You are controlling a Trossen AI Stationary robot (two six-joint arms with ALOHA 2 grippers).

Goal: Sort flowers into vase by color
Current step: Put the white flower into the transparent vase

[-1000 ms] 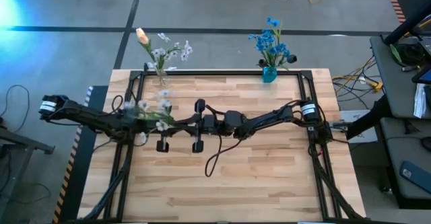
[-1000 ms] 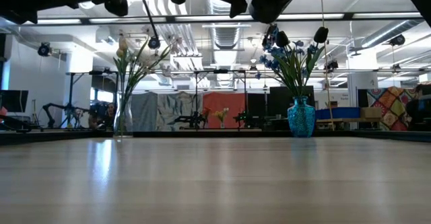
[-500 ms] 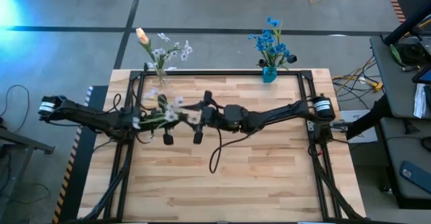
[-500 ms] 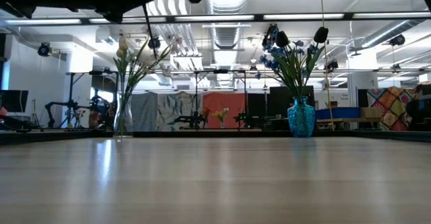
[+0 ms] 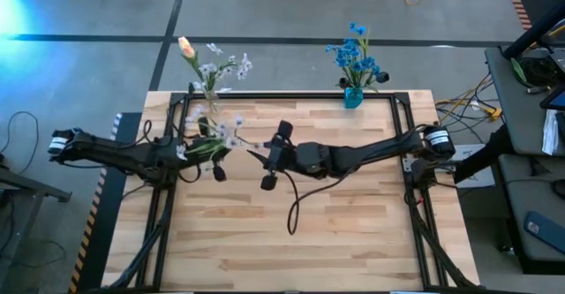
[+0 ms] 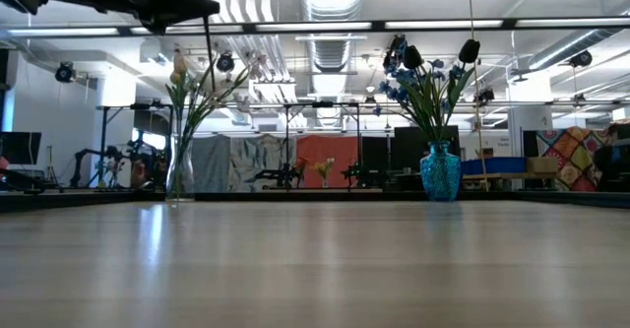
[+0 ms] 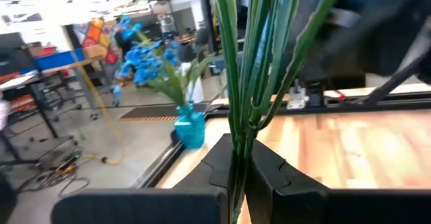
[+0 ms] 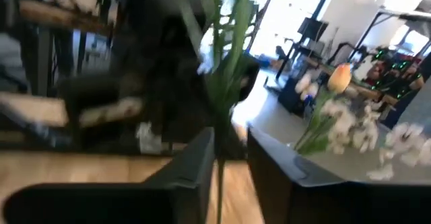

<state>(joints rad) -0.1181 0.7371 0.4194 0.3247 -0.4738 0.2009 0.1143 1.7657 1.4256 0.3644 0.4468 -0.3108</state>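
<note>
Pale white-lilac flowers (image 5: 214, 135) on green stems hang above the wooden table (image 5: 353, 232), held by the left gripper (image 5: 196, 149) over the table's left half, a little in front of the clear vase (image 5: 210, 98). In the left wrist view the left gripper's (image 7: 240, 167) fingers (image 7: 276, 173) are pressed together on a bundle of green stems (image 7: 246, 69) that rise straight up out of the pinch.

The right gripper (image 5: 272, 158) reaches across from the right side to the table's middle, just beside the held bunch. In the right wrist view its two fingers (image 8: 195, 163) stand slightly apart, with one thin green stem (image 8: 220, 177) running down through the gap; whether they press on it cannot be told.

At the table's far edge the clear vase stands on the left with a peach tulip bud (image 5: 185, 45) and white-lilac blossoms (image 5: 231, 64). The blue vase (image 5: 353, 96) stands on the right with the blue flowers (image 5: 355, 54). In the low view both vases, clear (image 6: 179, 175) and blue (image 6: 441, 171), stand upright and well apart.
</note>
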